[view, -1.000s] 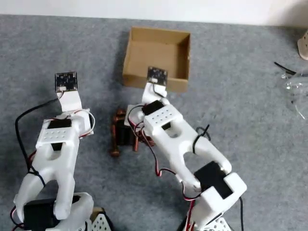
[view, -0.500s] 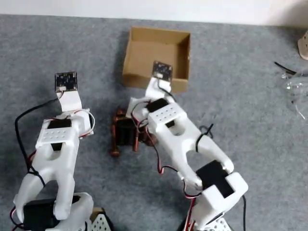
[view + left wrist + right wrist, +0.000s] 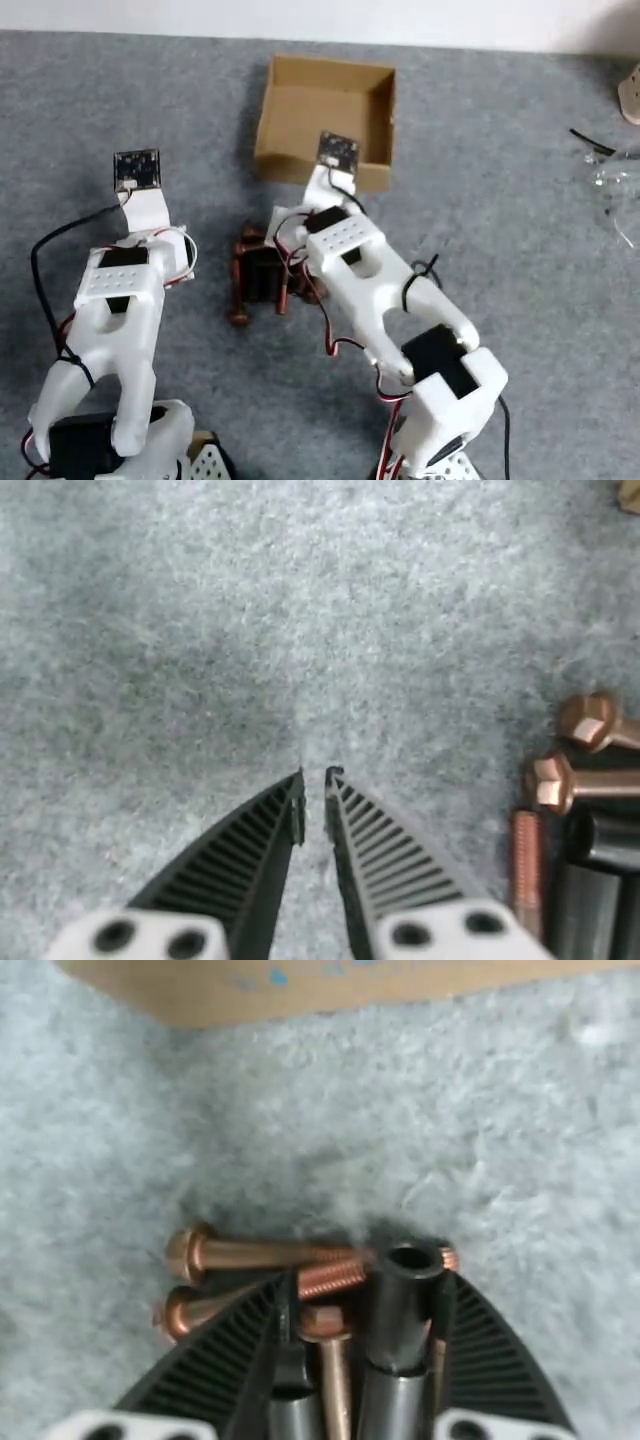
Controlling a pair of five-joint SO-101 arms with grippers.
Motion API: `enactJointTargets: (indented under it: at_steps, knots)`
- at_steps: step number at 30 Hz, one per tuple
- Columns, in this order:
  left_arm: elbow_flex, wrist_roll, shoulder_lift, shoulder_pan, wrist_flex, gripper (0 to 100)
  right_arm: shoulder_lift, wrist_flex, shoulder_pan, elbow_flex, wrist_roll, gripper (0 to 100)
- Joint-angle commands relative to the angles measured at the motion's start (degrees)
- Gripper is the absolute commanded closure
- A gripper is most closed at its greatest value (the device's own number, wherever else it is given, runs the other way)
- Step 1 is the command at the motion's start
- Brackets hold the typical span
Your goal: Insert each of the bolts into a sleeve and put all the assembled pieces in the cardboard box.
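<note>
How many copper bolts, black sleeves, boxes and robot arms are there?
Copper bolts: at least 4
Black sleeves: 3 that I can make out; the pile may hide more
Cardboard box: 1
Robot arms: 2
Total: at least 10 things

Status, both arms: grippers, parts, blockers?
Left gripper shut, empty, over carpet. Right gripper open, straddling a black sleeve and a bolt. No pieces seen in cardboard box. Other bolts crowd the sleeve.

Shiny copper-coloured bolts (image 3: 260, 1255), matt black sleeve (image 3: 403, 1305)
</note>
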Motion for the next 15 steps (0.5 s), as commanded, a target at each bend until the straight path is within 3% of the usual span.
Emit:
enactJointTargets:
  at_steps: [1,15]
  knots:
    - [-0.31,0.18,-0.13,-0.13,-1.05,95,-0.92,3.3,0.75,-0.57,-0.7,79.6]
    - [-0.31,0.18,-0.04,-0.22,-1.05,95,-0.57,4.7,2.95,-0.22,-0.7,79.6]
